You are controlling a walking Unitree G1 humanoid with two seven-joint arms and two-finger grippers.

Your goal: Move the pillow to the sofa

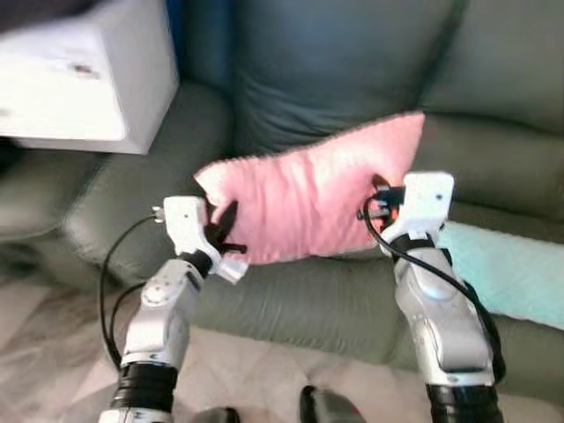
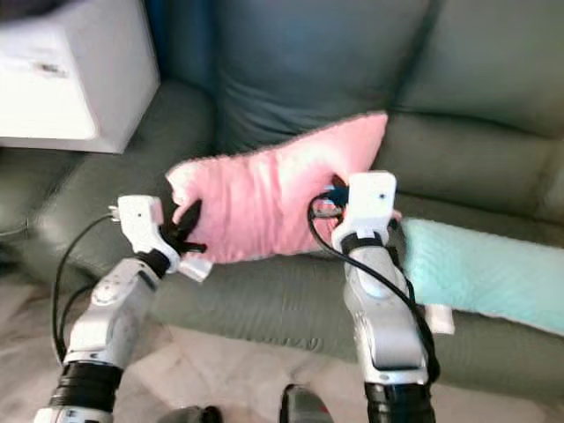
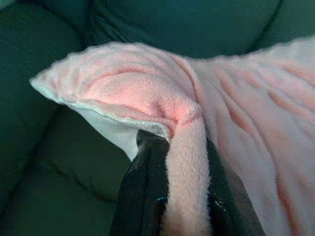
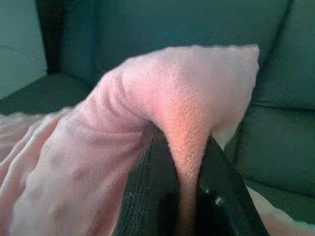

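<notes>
The pink pillow [image 1: 304, 198] is held up in front of the dark green sofa [image 1: 335, 79], stretched between both arms, its long side slanting upward toward 2 o'clock. The left gripper [image 1: 225, 231] pinches the pillow's left edge, below its upper left corner; in the left wrist view its two black fingers [image 3: 140, 196] are closed on a fold of the fleece, with the pale underside of the pillow showing beside them. The right gripper [image 1: 381, 201] clamps the pillow's edge at 3 o'clock, just below the raised upper corner; in the right wrist view its fingers [image 4: 157, 182] squeeze a ridge of pink fabric between them. Whether the pillow's lower edge touches the seat cushion cannot be told. A light turquoise cloth [image 2: 480, 273] lies on the seat at 4 o'clock from the pillow, just beside the right arm. A white box-like object [image 1: 84, 75] sits at 10 o'clock, over the sofa's armrest. Pale marbled floor [image 1: 53, 352] shows in front of the sofa.
</notes>
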